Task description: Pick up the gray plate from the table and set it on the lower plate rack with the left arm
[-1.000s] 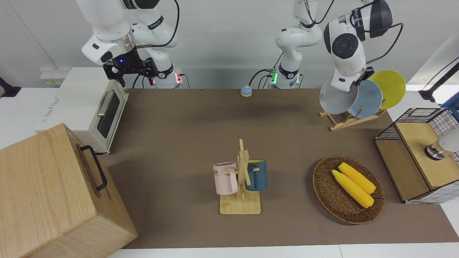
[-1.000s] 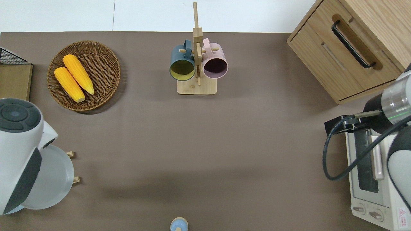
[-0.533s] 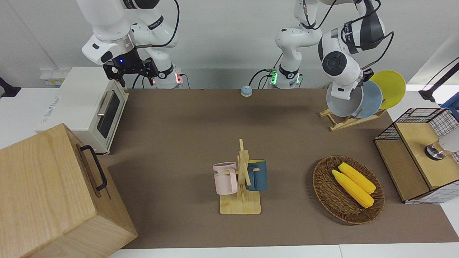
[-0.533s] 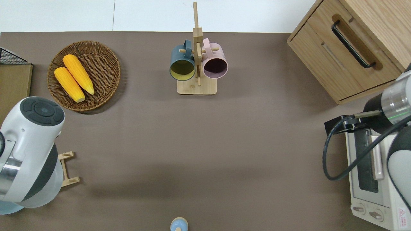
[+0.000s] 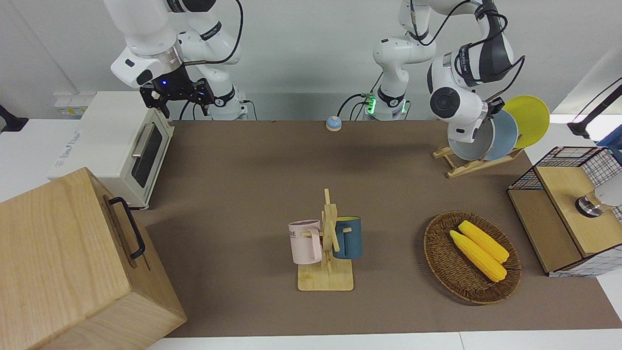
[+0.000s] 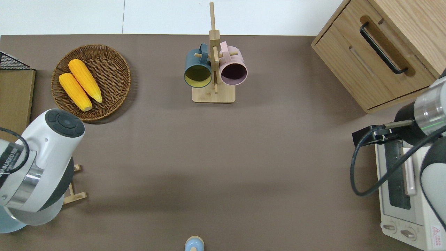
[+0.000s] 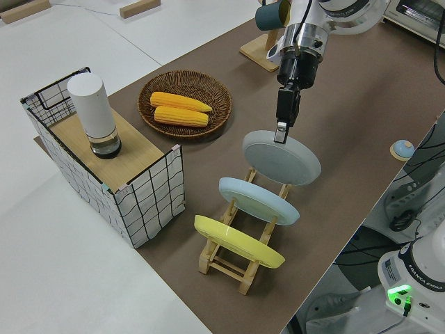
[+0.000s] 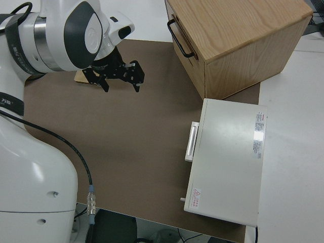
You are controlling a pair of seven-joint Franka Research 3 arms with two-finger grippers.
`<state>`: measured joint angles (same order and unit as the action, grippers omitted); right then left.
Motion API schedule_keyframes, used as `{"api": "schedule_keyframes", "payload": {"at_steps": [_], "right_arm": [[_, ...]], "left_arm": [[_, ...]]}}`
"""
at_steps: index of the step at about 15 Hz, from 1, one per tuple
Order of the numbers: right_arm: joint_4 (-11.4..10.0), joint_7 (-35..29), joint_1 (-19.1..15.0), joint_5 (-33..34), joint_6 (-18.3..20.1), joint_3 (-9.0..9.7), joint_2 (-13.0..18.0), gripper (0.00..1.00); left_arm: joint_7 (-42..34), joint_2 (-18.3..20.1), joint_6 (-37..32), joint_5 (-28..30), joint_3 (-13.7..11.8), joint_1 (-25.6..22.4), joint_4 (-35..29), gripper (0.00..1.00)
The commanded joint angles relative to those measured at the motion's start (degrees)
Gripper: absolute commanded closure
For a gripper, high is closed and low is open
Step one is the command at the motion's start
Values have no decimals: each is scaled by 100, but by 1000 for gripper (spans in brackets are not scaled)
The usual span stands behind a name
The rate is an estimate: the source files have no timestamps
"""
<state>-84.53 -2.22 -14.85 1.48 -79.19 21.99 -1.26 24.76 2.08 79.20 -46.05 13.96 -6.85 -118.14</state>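
Left claw (image 7: 281, 130), centre-right of the left side view, pinches the gray plate (image 7: 281, 158) by its upper rim. Plate hangs tilted directly below the claw, over the lower plate rack's (image 7: 245, 224) free end slot. Right arm parked.

Surface: wide table (image 5: 233, 165) with a plain brown mat top and white edges.
Left arm's end: small light-wood plate rack (image 7: 240, 268), round woven wicker basket (image 5: 440, 262), wire-grid box with a wooden top (image 5: 566, 189).
Middle: wooden mug tree on a square base (image 5: 325, 279); small blue dome-shaped bell (image 5: 333, 123) at the edge nearest the robots.
Right arm's end: white toaster oven (image 5: 116, 146), large light-wood drawer cabinet with a black handle (image 5: 63, 262).
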Motion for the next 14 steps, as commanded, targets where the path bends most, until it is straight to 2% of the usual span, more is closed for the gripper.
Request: {"api": "schedule_keyframes", "payload": {"at_steps": [1,5,6,7,8,9,10,14], "right_arm": [[41,-68,-132,37,62,121,12,17],[33,-68,-132,37,70,121,12,17],[41,-68,-132,37,62,113,12,17],[33,-68,-132,37,70,113,20,17],[41,-68,-132,37,62,121,12,17],[41,-68,-132,37,62,121,12,17],[41,-68,-132,37,62,121,12,17],[41,-68,-132,37,70,121,12,17]], "left_arm": [[406,-268,-10,-150,-16,140,-69,1000],[459,-497,16,-123,-16,158,-60,986],[433,-524,16,-106,-16,158,-60,831],[389,-515,16,-97,-16,158,-60,527],[337,-507,8,-88,-16,158,-60,306],[328,-506,-1,-88,-16,158,-60,252],[328,-506,-1,-88,-16,158,-60,3],[328,-506,-19,-79,-16,158,-60,7]]}}
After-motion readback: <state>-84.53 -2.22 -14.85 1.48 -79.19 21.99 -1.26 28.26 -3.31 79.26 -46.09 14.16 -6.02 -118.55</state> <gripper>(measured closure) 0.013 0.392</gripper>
